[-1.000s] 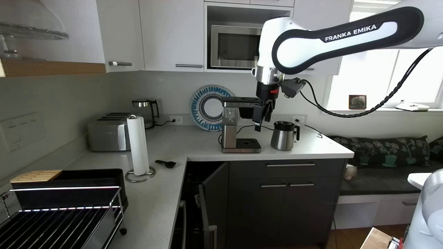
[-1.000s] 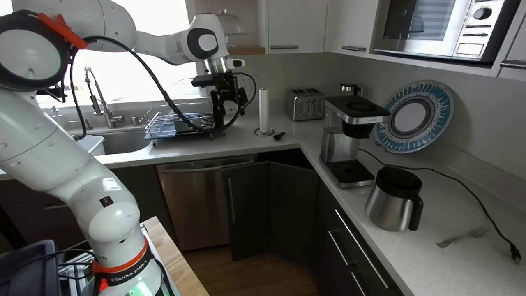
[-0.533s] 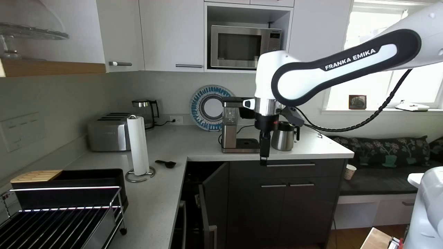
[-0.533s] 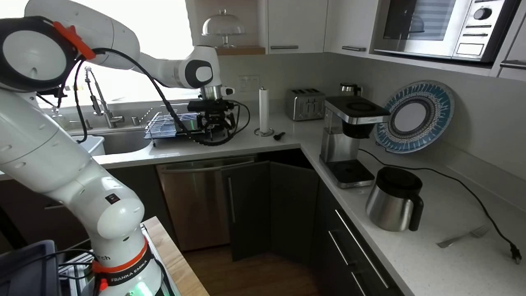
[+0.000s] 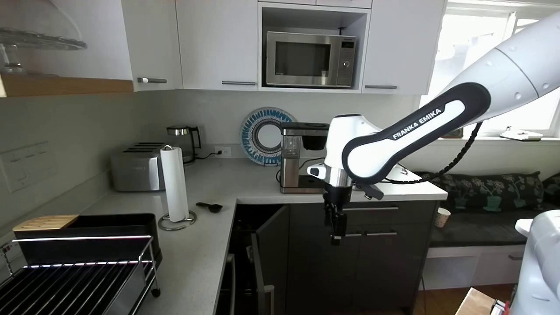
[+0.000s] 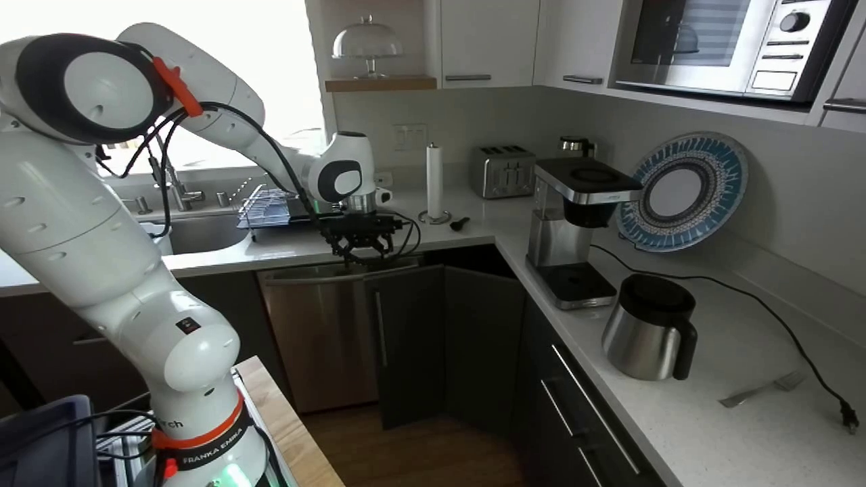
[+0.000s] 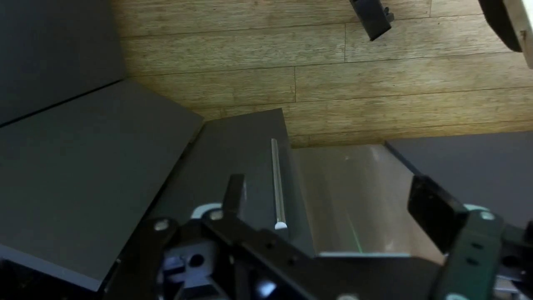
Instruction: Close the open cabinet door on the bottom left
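Tool point(image 7: 327, 192) now lower, jaws wide apart, the cabinet door point(image 6: 411, 345) ajar as before.

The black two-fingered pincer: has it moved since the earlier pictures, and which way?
Yes, downward: in an exterior view, the pincer reaches below the front edge of the flat white countertop; a second ago it hung above.
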You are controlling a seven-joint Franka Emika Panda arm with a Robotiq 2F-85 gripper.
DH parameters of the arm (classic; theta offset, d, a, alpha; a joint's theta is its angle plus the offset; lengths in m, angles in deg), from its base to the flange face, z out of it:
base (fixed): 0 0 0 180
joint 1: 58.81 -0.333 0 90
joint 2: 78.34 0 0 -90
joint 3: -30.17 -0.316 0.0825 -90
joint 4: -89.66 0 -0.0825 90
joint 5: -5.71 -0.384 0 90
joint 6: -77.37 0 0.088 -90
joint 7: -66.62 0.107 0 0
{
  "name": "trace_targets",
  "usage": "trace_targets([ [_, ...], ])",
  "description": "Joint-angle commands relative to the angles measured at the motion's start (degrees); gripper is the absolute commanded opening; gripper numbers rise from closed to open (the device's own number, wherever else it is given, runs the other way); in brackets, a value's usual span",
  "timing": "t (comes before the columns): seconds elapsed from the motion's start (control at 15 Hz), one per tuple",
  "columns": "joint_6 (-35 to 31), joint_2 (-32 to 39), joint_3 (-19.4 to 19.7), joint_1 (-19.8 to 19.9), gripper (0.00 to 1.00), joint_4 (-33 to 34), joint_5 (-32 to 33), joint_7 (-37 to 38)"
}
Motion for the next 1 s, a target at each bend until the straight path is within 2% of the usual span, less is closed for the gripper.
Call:
trace_targets([
  [0.0, 0.21, -0.06, -0.21, 0.11, 1.00, 0.44, -0.04, 0.02],
  [0.4, 0.24, -0.89, -0.26, -0.01, 1.00, 0.67, -0.01, 0.07],
  [0.67, -3.69, 7.58, 0.40, -1.38, 1.00, 2.30, -4.62, -7.44],
  [0.93, -12.91, 16.55, -1.45, -0.13, 1.00, 3.39, -5.40, -10.91],
])
